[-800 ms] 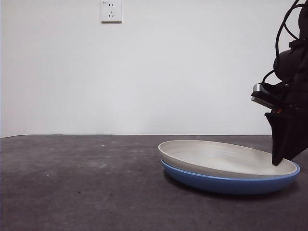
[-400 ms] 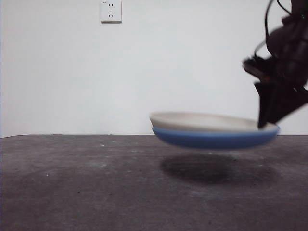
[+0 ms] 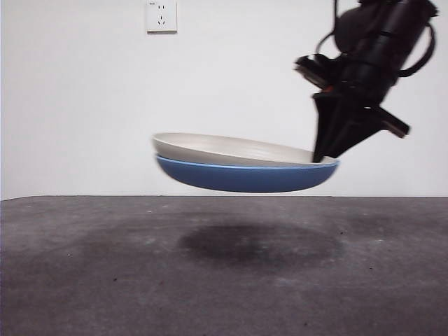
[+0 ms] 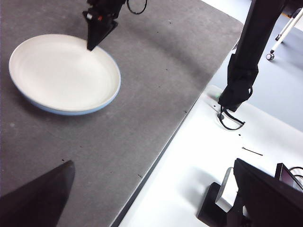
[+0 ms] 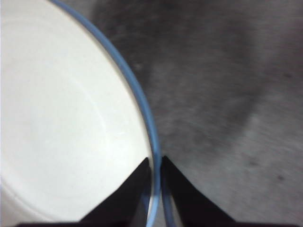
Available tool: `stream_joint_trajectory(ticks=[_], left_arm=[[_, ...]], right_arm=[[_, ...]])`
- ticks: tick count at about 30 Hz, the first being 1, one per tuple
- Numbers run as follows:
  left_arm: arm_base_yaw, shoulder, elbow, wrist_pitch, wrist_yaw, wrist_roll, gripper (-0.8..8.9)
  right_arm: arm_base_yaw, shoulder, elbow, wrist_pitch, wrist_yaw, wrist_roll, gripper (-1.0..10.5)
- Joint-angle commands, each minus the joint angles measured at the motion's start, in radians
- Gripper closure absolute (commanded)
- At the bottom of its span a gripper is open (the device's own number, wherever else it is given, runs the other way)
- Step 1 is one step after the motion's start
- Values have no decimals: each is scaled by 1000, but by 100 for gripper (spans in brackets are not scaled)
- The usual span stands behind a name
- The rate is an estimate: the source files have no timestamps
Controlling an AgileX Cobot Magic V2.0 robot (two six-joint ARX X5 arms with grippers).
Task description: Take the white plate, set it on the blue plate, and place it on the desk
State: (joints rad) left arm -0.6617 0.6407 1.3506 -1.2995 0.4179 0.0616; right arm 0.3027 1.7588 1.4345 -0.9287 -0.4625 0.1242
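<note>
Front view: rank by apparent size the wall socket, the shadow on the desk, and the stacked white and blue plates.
1. Matte cream-white plate and glossy blue plate, stacked; similar width, unranked.
2. Dark shadow on the desk, nearly as wide.
3. White wall socket.

Dark speckled desk (image 3: 105,280); only round shadow (image 3: 259,245) on it, no objects

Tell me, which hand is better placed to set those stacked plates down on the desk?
The right hand: it already grips the rims of the white plate and blue plate, holding both above the desk. The left hand waits apart.
</note>
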Motion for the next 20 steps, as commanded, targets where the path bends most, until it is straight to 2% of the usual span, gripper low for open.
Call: stream_joint_trajectory(ticks=[1, 7, 20], left_arm=[[-8, 4, 10, 14, 1, 6, 214], [-8, 4, 10, 14, 1, 6, 214], [-8, 4, 10, 14, 1, 6, 214]], right_arm=[[46, 32, 20, 28, 22, 56, 941], [84, 85, 20, 53, 21, 79, 941], [75, 221, 20, 85, 26, 78, 941]])
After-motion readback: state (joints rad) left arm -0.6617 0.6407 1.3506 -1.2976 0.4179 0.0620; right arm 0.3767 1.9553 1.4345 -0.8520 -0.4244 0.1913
